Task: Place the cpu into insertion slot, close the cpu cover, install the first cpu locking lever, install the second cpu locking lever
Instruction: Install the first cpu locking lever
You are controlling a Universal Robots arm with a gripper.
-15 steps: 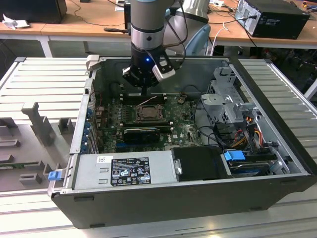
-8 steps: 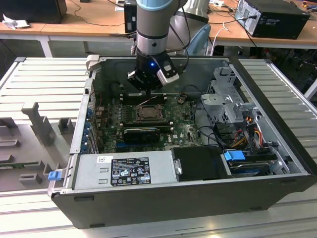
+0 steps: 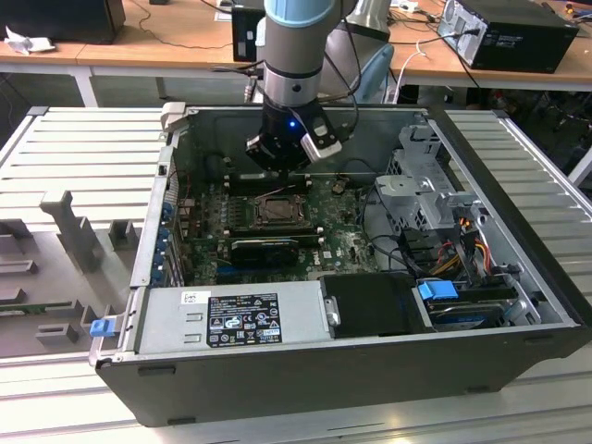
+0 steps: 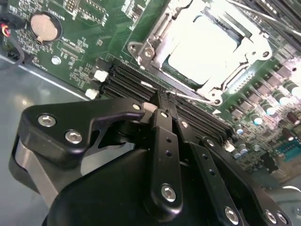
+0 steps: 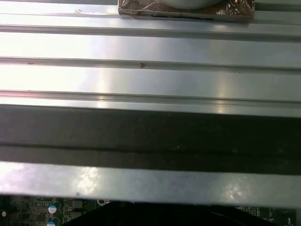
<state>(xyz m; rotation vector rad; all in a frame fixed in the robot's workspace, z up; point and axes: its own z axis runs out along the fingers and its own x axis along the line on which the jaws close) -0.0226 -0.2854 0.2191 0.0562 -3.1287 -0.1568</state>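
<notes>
The insertion slot [image 3: 276, 209] sits mid-board inside the open computer case. In the second wrist view the cpu [image 4: 203, 43] lies in the slot [image 4: 141, 48], its silvery top glaring bright. The cpu cover [image 4: 157, 35] lies flat around it as a metal frame. A thin wire locking lever [image 4: 193, 98] runs along the slot's near edge. My gripper [image 4: 162, 100] has its black fingers [image 4: 165, 136] shut together, tips right beside that lever with nothing between them. In the exterior view the gripper [image 3: 282, 159] hangs just behind the slot, low in the case.
A grey power-supply box [image 3: 231, 319] lines the case front. A long black card [image 3: 265, 250] lies just before the slot. Drive cage [image 3: 421, 199] and cables [image 3: 462, 240] fill the exterior view's right. Black memory slots [image 4: 127, 80] run beside the gripper. The case wall [image 5: 150, 80] is close.
</notes>
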